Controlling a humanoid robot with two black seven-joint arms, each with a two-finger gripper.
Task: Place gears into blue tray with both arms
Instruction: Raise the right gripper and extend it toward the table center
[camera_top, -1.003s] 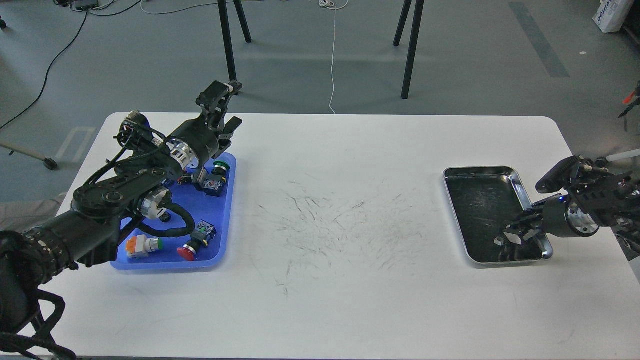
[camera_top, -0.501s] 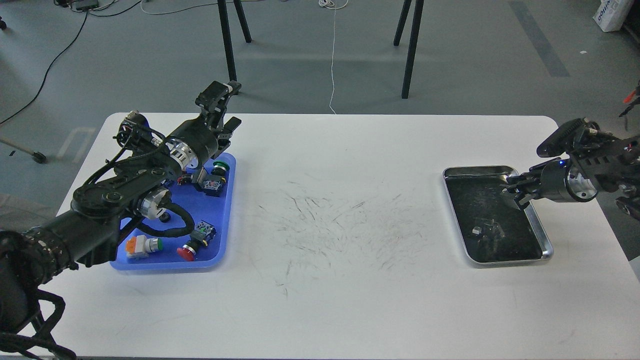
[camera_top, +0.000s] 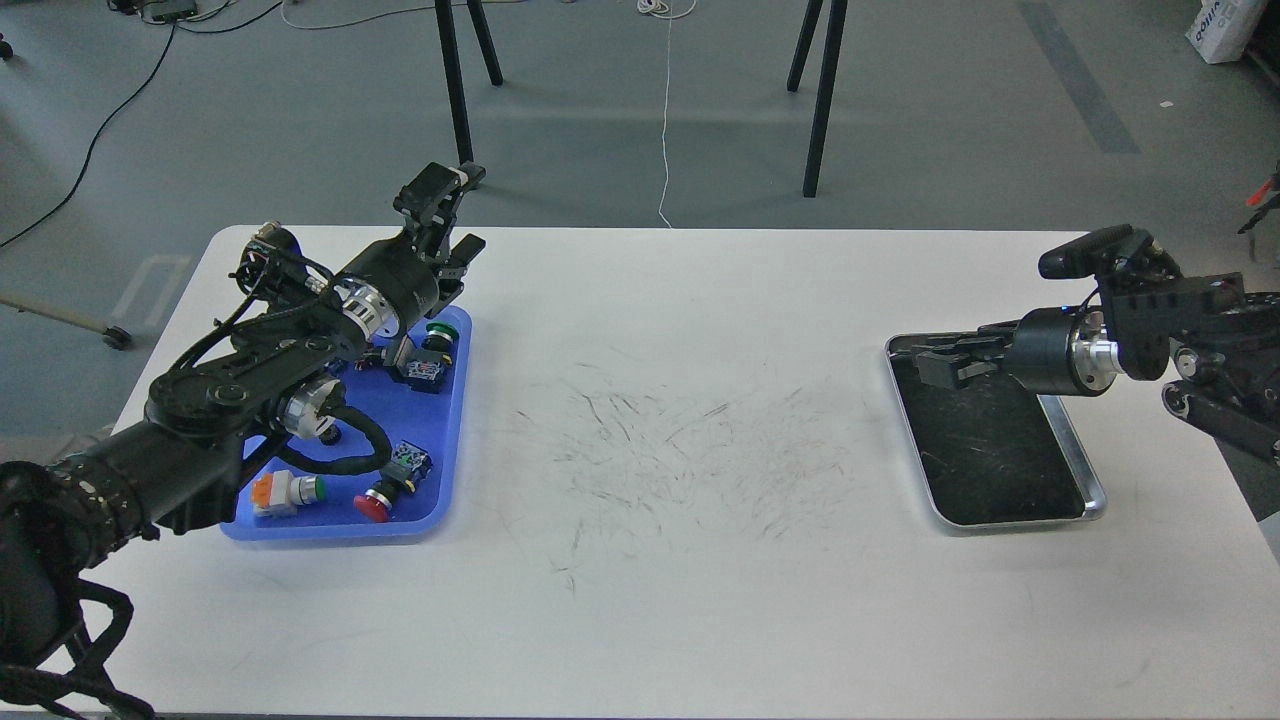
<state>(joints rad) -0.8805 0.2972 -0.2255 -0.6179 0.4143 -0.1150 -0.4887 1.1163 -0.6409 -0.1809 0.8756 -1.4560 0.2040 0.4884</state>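
The blue tray (camera_top: 452, 440) lies at the table's left with several push-button switches in it. A tiny black round piece (camera_top: 330, 433), maybe a gear, lies in the tray beside my left arm's silver joint. My left gripper (camera_top: 458, 262) hangs over the tray's far edge; its fingers are too dark to tell apart. My right gripper (camera_top: 930, 362) points left above the far left corner of the steel tray (camera_top: 1075, 470). Its fingers lie close together, and I cannot make out anything between them.
In the blue tray are a green-capped switch (camera_top: 438, 333), a red-capped one (camera_top: 373, 506) and an orange-and-green one (camera_top: 285, 492). The steel tray's dark bottom shows only scratches. The scuffed white table (camera_top: 660, 430) stretches between the trays. Black stand legs (camera_top: 820, 100) rise behind the table.
My right gripper has risen from the steel tray's near right corner and swung left to above its far left corner. The left arm has barely moved.
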